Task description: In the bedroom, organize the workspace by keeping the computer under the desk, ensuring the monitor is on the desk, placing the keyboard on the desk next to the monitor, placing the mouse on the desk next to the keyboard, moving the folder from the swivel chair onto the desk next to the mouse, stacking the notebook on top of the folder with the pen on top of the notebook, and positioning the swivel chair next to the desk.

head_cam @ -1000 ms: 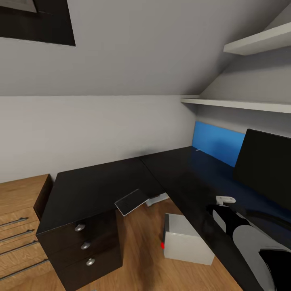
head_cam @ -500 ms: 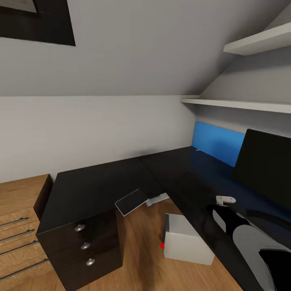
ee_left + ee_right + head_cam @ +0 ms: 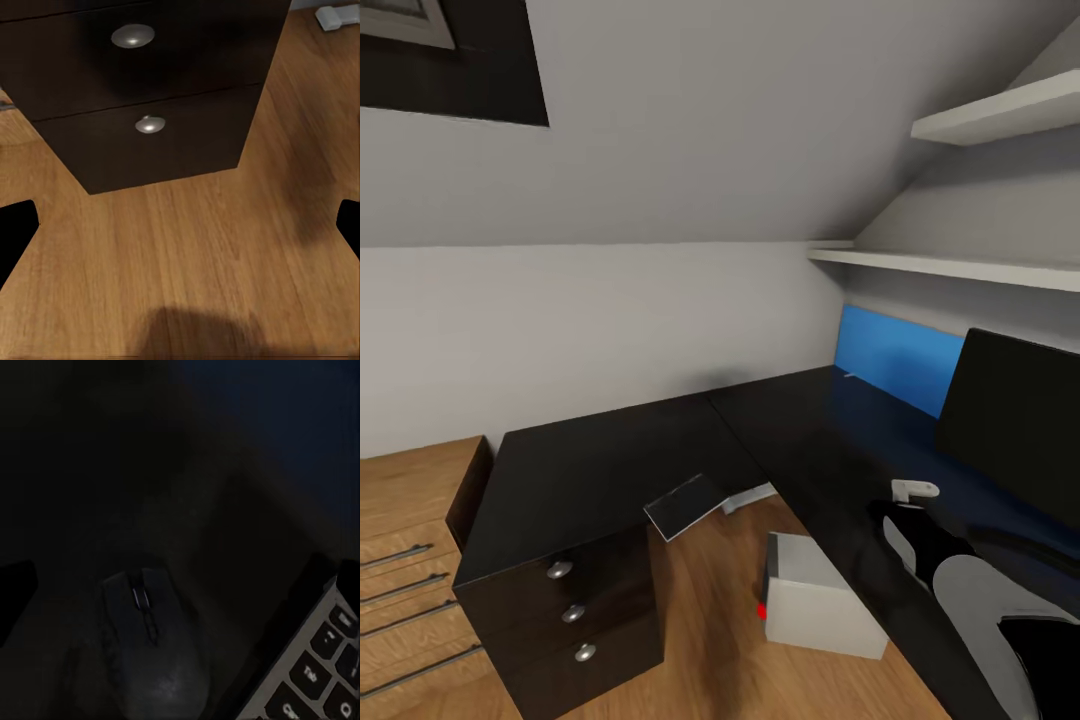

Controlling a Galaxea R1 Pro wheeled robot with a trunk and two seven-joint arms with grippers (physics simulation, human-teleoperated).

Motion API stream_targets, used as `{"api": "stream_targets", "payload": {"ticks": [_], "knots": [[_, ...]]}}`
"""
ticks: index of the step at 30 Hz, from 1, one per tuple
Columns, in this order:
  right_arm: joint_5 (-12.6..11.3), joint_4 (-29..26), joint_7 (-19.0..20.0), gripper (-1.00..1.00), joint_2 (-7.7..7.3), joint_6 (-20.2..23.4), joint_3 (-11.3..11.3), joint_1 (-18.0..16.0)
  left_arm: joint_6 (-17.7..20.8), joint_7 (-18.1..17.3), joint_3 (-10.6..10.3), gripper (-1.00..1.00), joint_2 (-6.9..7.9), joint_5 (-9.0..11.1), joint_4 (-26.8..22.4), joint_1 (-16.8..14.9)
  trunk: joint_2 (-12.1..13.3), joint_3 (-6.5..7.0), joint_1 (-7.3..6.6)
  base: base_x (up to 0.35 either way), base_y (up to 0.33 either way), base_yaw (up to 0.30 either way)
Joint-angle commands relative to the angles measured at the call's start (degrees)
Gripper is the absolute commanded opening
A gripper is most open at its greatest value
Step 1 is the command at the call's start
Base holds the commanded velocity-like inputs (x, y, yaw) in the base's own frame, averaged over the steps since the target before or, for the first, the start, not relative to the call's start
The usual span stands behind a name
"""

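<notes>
Overhead, the desk (image 3: 610, 460) carries the monitor (image 3: 1015, 410); the computer (image 3: 820, 600) sits on the floor.
Left gripper (image 3: 180, 217) hangs open, empty, before the drawers (image 3: 142, 82). Right gripper (image 3: 180, 577) hovers open above the mouse (image 3: 154, 649), keyboard (image 3: 315, 660) beside it.

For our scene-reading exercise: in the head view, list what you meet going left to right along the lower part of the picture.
Light wood drawer unit → black desk drawers with silver knobs → computer on the floor → right arm → monitor.
</notes>
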Motion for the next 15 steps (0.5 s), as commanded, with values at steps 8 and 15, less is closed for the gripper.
{"api": "stream_targets", "payload": {"ticks": [8,15], "knots": [[-0.4,-2.5,-0.5,1.00,4.35,-1.7,0.5,0.1,-0.4,-0.1,1.4,1.00,-0.01,0.6,2.7,0.0,3.2,1.39,-1.76,0.000,0.000,0.000],[-0.1,-4.3,-5.6,1.00,11.63,-5.4,0.6,0.4,-0.4,-0.2,3.9,1.00,-0.01,0.7,3.9,0.0,4.0,1.75,-2.20,0.000,0.000,0.168]]}}
